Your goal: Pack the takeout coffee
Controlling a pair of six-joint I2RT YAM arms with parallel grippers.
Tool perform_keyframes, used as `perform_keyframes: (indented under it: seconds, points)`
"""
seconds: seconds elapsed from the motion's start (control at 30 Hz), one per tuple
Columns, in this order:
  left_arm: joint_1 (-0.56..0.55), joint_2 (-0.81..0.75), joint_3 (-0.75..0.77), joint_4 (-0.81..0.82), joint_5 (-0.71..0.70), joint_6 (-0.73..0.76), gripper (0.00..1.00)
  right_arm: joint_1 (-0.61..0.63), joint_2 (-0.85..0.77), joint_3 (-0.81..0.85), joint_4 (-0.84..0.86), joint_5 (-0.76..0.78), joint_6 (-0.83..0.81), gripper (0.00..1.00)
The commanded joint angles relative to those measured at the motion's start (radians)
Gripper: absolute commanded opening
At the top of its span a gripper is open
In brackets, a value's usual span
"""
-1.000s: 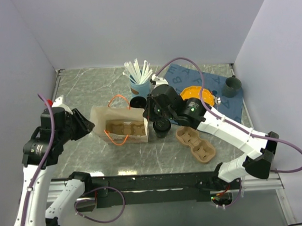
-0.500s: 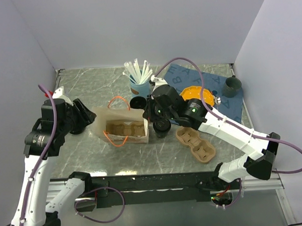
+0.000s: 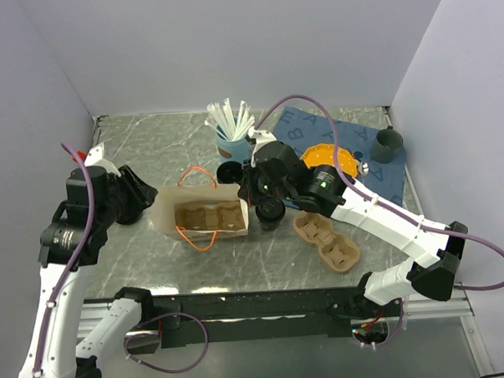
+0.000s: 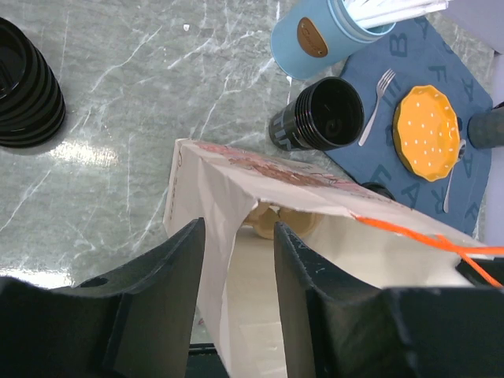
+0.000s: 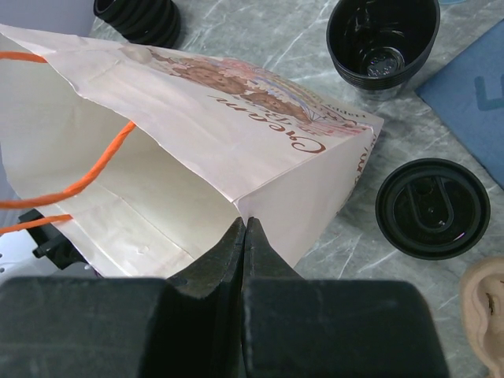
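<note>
Over the last second the left claw (image 4: 238, 236) comes up from lower on the worktop (image 3: 133, 144) to the left end of the paper bag (image 5: 260, 130). It now straddles that end wall with its jaws partly apart, the paper running between them but not visibly pinched. The right claw (image 5: 244, 226) does not shift. It is fully closed and appears to nip the rim at the bag's right end. Between the 2 claws the bag's mouth changes from a narrow, slanted opening to a wider, squarer one, and the cardboard cup carrier (image 3: 207, 216) inside now shows plainly from above. The takeout coffee (image 5: 431, 209), lid on, stands exactly where it stood a second ago. It is on the worktop just beside the bag's right end, outside the bag and under the right arm, with neither claw on it. The lidless black cup (image 4: 327, 114) stays behind the bag, near the blue straw cup (image 4: 323, 35). In my judgement this is bag preparation, not packing. The opening is being readied, the cup is not yet lifted, and 1 claw must leave the bag to fetch it, which risks the mouth sagging shut.
</note>
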Motion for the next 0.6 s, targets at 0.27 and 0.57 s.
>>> perform_keyframes:
  seconds: [0.27, 0.57]
  points:
    - [0.002, -0.021, -0.076, 0.066, 0.002, 0.03, 0.35, 0.007, -0.038, -0.005, 0.038, -0.013, -0.035, 0.0]
    - [0.002, -0.016, -0.066, 0.078, 0.034, 0.028, 0.01, 0.007, -0.04, -0.007, 0.027, -0.029, -0.05, 0.02]
